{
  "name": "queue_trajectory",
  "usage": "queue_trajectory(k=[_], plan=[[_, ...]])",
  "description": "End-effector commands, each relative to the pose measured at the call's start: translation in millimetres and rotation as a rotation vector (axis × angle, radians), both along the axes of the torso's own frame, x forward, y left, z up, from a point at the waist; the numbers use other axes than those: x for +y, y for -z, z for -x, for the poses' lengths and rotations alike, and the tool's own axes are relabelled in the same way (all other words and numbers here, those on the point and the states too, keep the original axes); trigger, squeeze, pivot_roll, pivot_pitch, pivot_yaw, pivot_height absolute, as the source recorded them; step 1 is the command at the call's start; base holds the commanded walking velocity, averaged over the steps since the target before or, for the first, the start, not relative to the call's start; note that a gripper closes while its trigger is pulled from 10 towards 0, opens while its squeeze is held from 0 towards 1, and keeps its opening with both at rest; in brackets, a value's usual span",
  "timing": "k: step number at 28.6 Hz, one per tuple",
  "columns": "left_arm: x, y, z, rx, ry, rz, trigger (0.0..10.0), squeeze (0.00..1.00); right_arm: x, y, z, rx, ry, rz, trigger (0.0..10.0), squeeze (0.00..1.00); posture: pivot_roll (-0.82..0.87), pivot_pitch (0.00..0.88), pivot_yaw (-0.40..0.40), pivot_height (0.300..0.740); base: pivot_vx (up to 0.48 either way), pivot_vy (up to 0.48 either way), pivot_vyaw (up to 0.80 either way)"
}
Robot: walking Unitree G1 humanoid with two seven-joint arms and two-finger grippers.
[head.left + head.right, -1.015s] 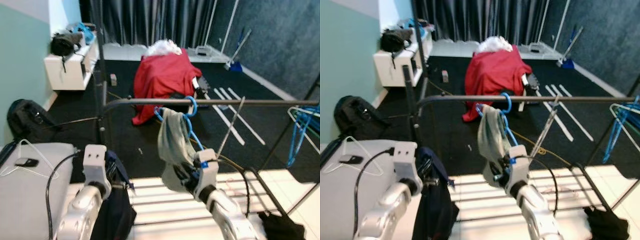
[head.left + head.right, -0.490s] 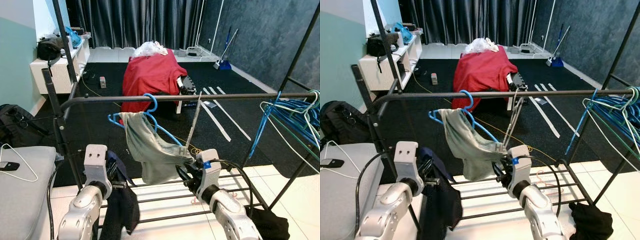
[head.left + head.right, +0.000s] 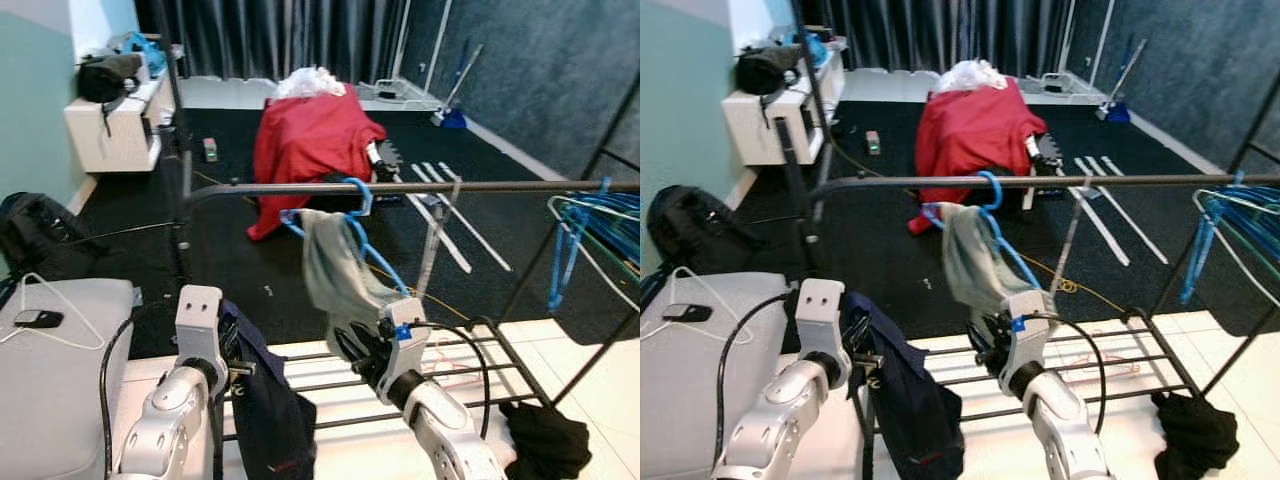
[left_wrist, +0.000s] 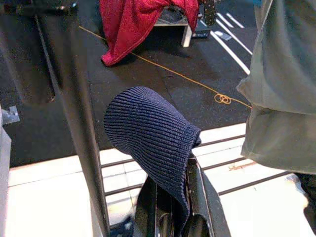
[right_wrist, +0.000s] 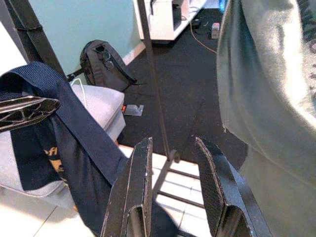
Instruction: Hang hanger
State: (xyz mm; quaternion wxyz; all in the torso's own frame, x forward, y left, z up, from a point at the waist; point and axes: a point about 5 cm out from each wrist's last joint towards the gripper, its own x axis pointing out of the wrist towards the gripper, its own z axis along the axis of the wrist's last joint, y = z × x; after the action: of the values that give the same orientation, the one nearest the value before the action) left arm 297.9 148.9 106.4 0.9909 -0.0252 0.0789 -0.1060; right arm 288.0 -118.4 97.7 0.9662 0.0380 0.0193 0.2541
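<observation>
Here, the right gripper [image 5: 173,187] has its two black fingers parted with a plain gap between them and nothing in it; it sits just below and beside the hem of a grey-green garment [image 3: 335,275]. That garment is draped over a blue hanger [image 3: 350,215], whose hook is over the dark horizontal rail [image 3: 450,187] of a clothes rack, so the hanger is on the rail, tilted, with its lower arm sloping down toward the right gripper. The left gripper [image 4: 173,217] is clamped on a dark navy knitted garment [image 4: 150,133], which bulges up above its fingers and hangs down beside the left arm in the head views. Below both arms run the dark bars of a low drying rack [image 3: 480,375] over a pale tiled floor, with a black cloth [image 3: 545,445] lying at its right end. Further right on the rail is a bunch of blue and white hangers [image 3: 590,220]. Beyond, on the dark floor, stands something covered by a red cloth [image 3: 310,145]. A white wire hanger [image 3: 55,320] lies on a grey surface at the robot's left.
</observation>
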Motion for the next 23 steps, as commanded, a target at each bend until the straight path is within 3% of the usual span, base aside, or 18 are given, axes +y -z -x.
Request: queue_trajectory(k=[1,2,3,4,5,7,8,10,11,17,18,19,20,21,22,23], plan=[[-6.1,-8.2,1.3,-0.048,0.048,0.013,10.0,0.00,-2.6,-3.1,2.6,-0.036,0.005,0.002,10.0,0.00,-0.08,0.019,-0.057,0.740,0.000,0.000,0.00],[-7.9,-8.3,3.3,-0.052,0.076,0.009,10.0,0.00,-1.0,-10.8,5.5,-0.115,0.003,0.014,10.0,0.00,-0.08,0.022,-0.056,0.740,0.000,0.000,0.00],[-7.9,-8.3,3.3,-0.052,0.076,0.009,10.0,0.00,-1.0,-10.8,5.5,-0.115,0.003,0.014,10.0,0.00,-0.08,0.022,-0.056,0.740,0.000,0.000,0.00],[-8.9,-8.4,4.3,-0.055,0.089,0.006,10.0,0.00,0.8,-26.5,8.0,-0.233,0.013,-0.006,10.0,0.00,-0.08,0.023,-0.057,0.740,0.000,0.000,0.00],[-8.9,-8.4,4.3,-0.055,0.089,0.006,10.0,0.00,0.8,-26.5,8.0,-0.233,0.013,-0.006,10.0,0.00,-0.08,0.023,-0.057,0.740,0.000,0.000,0.00],[-9.3,-8.3,4.4,-0.056,0.091,0.002,10.0,0.00,-0.5,-54.4,11.5,-0.432,0.050,-0.035,10.0,0.00,-0.08,0.023,-0.053,0.740,0.000,0.000,0.00],[-9.2,-8.2,4.3,-0.057,0.089,0.001,10.0,0.00,-2.0,-65.6,12.6,-0.506,0.067,-0.048,10.0,0.44,-0.08,0.020,-0.051,0.740,0.000,0.000,0.00],[-9.1,-8.0,4.2,-0.057,0.089,0.001,10.0,0.00,-2.8,-71.4,13.3,-0.544,0.076,-0.052,10.0,0.44,-0.08,0.020,-0.051,0.740,0.000,0.000,0.00],[-8.6,-7.9,4.0,-0.058,0.088,0.001,10.0,0.00,-3.0,-78.4,14.1,-0.583,0.078,-0.061,10.0,1.00,-0.08,0.020,-0.050,0.740,0.000,0.000,0.00],[-4.6,-8.2,2.5,-0.066,0.072,-0.006,10.0,0.00,-3.8,-98.3,15.7,-0.698,0.114,-0.043,10.0,1.00,-0.08,0.013,-0.052,0.740,0.000,0.000,0.00],[-3.6,-8.9,2.1,-0.070,0.069,-0.006,10.0,0.00,-8.6,-101.8,14.3,-0.720,0.177,-0.008,10.0,0.28,-0.08,0.011,-0.053,0.740,0.000,0.000,0.00],[-3.6,-8.9,2.1,-0.070,0.069,-0.006,10.0,0.00,-8.6,-101.8,14.3,-0.720,0.177,-0.008,10.0,0.28,-0.08,0.011,-0.053,0.740,0.000,0.000,0.00],[-2.9,-10.2,2.1,-0.076,0.067,-0.004,10.0,0.00,-17.1,-102.0,10.5,-0.709,0.271,0.005,10.0,0.00,-0.08,0.009,-0.053,0.740,0.000,0.000,0.00],[-2.9,-10.2,2.1,-0.076,0.067,-0.004,10.0,0.00,-17.1,-102.0,10.5,-0.709,0.271,0.005,10.0,0.00,-0.08,0.009,-0.053,0.740,0.000,0.000,0.00],[-2.8,-12.3,2.5,-0.090,0.076,-0.004,10.0,0.00,-33.0,-88.1,-2.4,-0.563,0.394,0.002,10.0,0.00,-0.08,0.005,-0.051,0.740,0.000,0.000,0.00],[-2.8,-12.3,2.5,-0.090,0.076,-0.004,10.0,0.00,-33.0,-88.1,-2.4,-0.563,0.394,0.002,10.0,0.00,-0.08,0.005,-0.051,0.740,0.000,0.000,0.00]])
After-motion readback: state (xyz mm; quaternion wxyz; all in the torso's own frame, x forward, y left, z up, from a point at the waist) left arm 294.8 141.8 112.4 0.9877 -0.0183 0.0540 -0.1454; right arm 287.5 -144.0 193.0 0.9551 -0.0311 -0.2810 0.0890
